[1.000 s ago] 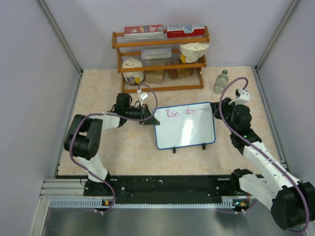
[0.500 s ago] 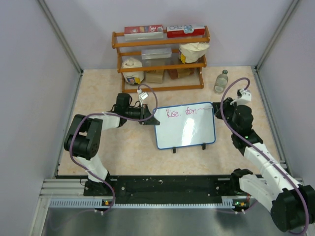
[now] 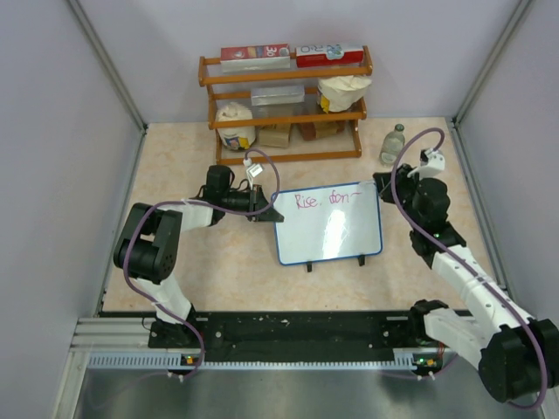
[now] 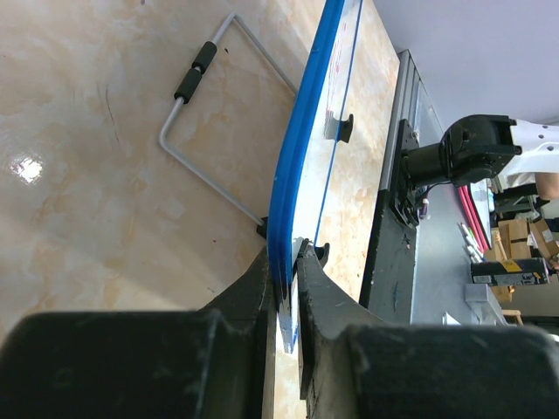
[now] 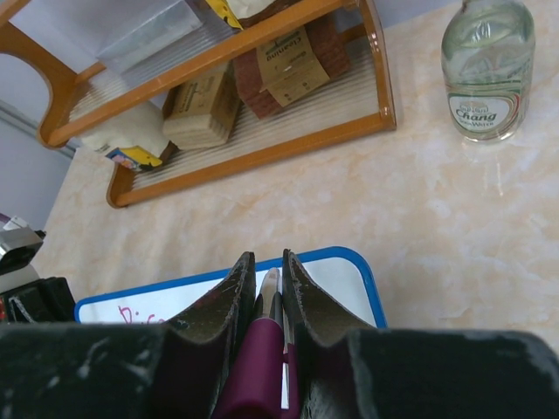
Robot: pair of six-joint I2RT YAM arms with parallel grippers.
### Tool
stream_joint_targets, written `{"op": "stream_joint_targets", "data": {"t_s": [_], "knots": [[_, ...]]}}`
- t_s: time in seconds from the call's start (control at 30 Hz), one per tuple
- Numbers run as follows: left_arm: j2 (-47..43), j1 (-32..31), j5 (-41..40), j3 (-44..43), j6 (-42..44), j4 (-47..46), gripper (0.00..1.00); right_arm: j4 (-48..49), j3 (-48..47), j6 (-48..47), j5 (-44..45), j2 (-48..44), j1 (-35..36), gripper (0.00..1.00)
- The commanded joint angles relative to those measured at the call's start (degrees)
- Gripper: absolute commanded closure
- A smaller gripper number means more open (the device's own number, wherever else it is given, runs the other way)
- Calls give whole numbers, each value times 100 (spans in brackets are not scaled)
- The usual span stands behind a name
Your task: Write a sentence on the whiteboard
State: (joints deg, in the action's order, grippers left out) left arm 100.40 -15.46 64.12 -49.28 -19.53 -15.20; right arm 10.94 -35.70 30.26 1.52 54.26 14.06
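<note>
The whiteboard (image 3: 330, 225) with its blue frame stands tilted on the table's middle. Pink lettering (image 3: 321, 201) along its top reads "Rise, don" with a trailing stroke. My left gripper (image 3: 269, 214) is shut on the board's left edge; the left wrist view shows the blue frame (image 4: 301, 157) pinched between the jaws (image 4: 288, 262). My right gripper (image 3: 385, 188) is at the board's top right corner, shut on a magenta marker (image 5: 262, 349) whose tip points at the board's corner (image 5: 349, 271).
A wooden rack (image 3: 284, 100) with boxes, bags and a jar stands behind the board. A glass bottle (image 3: 393, 144) stands at the far right, close to my right arm; it also shows in the right wrist view (image 5: 486, 70). The board's wire stand (image 4: 218, 122) rests on the table.
My right gripper with the marker has moved up a little, off the end of the pink stroke. The left arm and the board have not moved.
</note>
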Motion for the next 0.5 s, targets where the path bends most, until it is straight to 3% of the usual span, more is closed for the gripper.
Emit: {"op": "stream_joint_targets", "data": {"t_s": [0.0,0.47], "knots": [[155,-62,-611,146,485,246,100,268,-157,41,-46,181,-62,100],[147,-53,-611,146,485,246,100,189,353,85,41,-152,-70,100]]}}
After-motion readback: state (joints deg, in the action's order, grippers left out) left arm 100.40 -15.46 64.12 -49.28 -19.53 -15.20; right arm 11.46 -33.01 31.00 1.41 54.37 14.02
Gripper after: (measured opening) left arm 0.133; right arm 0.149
